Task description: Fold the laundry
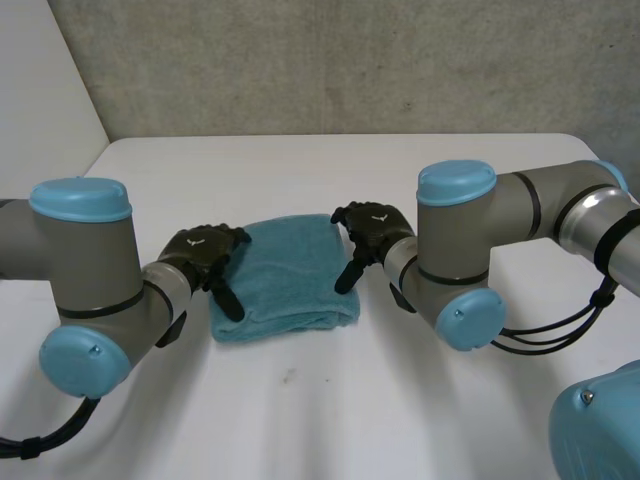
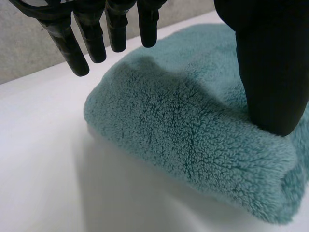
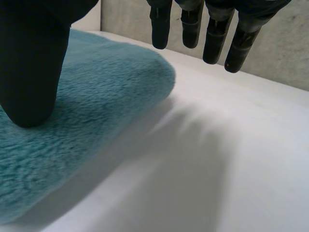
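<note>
1. You are working over a smooth white table (image 1: 330,410), with a rough grey wall (image 1: 350,60) standing behind it.
2. The folded towel (image 1: 285,272) is lying flat on the table between your two hands, its rounded fold sitting below the left fingertips.
3. Your left hand (image 1: 205,250) is hanging spread at one side edge. Its straight fingers (image 2: 116,29) are hovering clear and its thumb is resting on the pile, gripping nothing.
4. Your right hand (image 1: 372,228) is sitting at the opposite edge, fingers straight above bare table and thumb touching cloth, holding nothing.
5. The towel is showing teal, thick, fluffy terry with soft rounded corners.
</note>
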Tool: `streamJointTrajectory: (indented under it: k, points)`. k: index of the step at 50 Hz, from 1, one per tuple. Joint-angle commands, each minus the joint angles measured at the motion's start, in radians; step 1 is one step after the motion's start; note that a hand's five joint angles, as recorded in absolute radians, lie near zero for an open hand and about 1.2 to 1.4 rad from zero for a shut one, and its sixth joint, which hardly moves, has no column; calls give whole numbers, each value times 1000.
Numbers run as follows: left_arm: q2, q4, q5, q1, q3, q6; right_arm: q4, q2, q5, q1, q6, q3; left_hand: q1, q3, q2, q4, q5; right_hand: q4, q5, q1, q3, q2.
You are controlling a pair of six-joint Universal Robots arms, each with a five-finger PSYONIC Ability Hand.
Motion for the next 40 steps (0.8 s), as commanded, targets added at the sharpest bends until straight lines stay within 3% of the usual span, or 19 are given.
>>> streamJointTrajectory:
  k: [1, 11, 16, 20, 29, 40]
  points:
    - [95, 0, 3, 9, -28, 76, 35, -34, -3, -11, 3, -40, 11, 3, 4, 12, -8, -60, -52, -32, -42, -48]
    - [299, -9, 9, 7, 98, 59, 34, -307, 32, -31, -5, 2, 0, -9, -8, 0, -20, -60, -52, -32, -42, -48]
    - [361, -54, 9, 10, 150, 43, 23, -536, 121, -109, -72, 104, 11, 3, 4, 12, -8, -60, -52, -32, -42, -48]
    - [445, -193, 14, 59, 205, 4, 25, -641, 145, -148, -160, 193, 0, -9, -8, 0, -20, -60, -52, -32, -42, -48]
    - [499, -225, 14, 70, 184, 2, 11, -796, 138, -226, -208, 419, -6, -15, -14, -6, -25, -60, -52, -32, -42, -48]
    - [514, -221, 40, 70, 170, -4, -72, -835, 76, -246, -209, 473, -9, -17, -17, -9, -28, -60, -52, -32, -42, -48]
